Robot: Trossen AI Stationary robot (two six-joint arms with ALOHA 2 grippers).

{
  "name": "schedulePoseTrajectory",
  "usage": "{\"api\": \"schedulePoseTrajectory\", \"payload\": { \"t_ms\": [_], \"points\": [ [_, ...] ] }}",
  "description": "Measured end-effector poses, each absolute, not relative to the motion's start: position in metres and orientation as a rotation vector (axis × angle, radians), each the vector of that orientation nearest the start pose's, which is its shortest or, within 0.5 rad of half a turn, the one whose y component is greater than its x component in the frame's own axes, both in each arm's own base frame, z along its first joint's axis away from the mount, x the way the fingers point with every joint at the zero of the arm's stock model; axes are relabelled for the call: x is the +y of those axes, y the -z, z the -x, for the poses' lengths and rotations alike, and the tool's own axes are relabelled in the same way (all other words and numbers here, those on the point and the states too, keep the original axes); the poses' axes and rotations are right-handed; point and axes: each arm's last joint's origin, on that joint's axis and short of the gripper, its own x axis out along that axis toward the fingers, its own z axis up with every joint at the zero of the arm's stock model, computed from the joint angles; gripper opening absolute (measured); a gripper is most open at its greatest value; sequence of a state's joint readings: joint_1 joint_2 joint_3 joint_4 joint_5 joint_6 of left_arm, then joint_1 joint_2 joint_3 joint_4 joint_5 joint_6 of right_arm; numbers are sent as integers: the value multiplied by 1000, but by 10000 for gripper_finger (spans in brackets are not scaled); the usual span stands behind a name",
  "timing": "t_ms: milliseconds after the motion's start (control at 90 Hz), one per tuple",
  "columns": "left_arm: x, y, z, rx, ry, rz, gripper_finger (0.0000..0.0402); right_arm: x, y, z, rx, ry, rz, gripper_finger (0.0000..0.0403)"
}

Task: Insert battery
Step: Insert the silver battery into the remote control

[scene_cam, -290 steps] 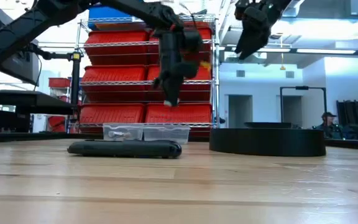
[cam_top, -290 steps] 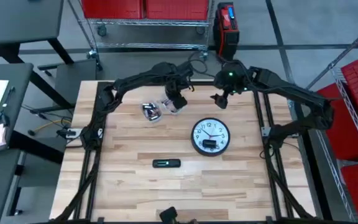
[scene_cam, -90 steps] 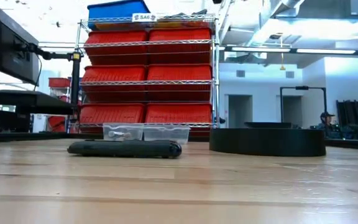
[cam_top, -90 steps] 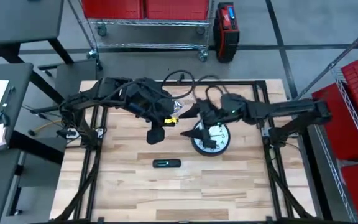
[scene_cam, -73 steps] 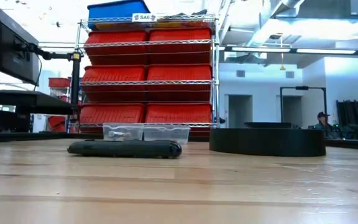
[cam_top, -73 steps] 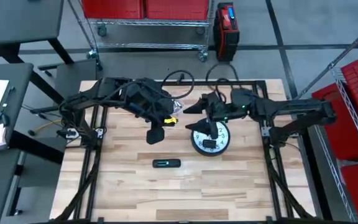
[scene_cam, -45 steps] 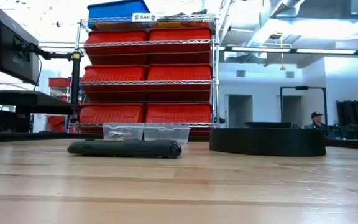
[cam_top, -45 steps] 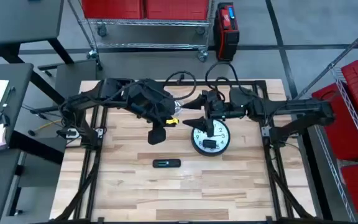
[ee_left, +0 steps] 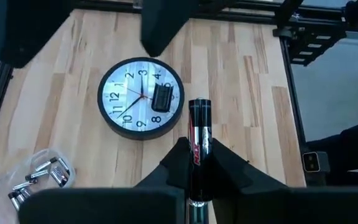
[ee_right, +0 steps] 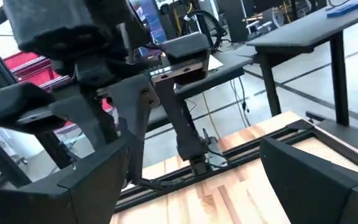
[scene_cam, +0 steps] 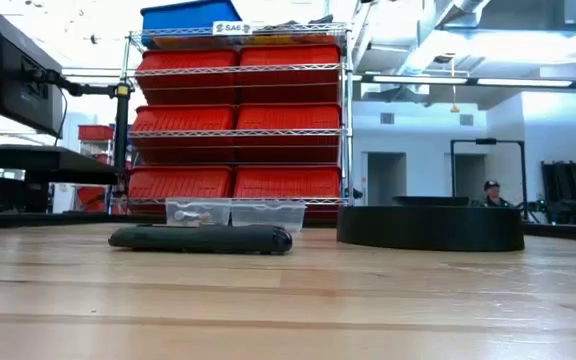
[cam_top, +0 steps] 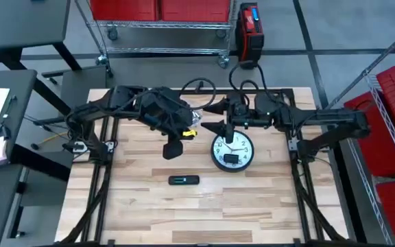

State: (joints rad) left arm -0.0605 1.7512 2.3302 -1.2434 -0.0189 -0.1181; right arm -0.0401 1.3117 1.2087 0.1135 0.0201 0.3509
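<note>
Your left hand mid-frame is clamped on the battery. Your right hand, fingers apart, hangs just above-left of the clock lying centre-right on the tabletop.

A robotics lab or workshop, by the look of it; the wooden table stands on a grey concrete floor, framed by black metal rails; behind it a wire shelving rack holds rows of red storage bins; dark desks stand about; a person, too far off to make out well, sits in the bright room beyond.
</note>
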Motion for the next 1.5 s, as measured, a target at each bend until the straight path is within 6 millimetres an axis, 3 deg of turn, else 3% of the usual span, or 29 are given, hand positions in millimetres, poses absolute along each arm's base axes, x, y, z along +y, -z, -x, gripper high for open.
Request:
{"api": "schedulePoseTrajectory", "payload": {
  "t_ms": [356,711,1044,1500],
  "points": [
    [-18,-487,-315,675,5,72,13,7,-393,-300,-1,-67,-160,318],
    [-19,-484,-317,685,7,67,13,15,-385,-318,-32,-51,-153,315],
    [-19,-484,-318,678,10,60,13,15,-383,-322,-17,-41,-157,313],
    [-9,-486,-320,648,-8,27,13,15,-383,-321,-18,-45,-158,268]
  ]
}}
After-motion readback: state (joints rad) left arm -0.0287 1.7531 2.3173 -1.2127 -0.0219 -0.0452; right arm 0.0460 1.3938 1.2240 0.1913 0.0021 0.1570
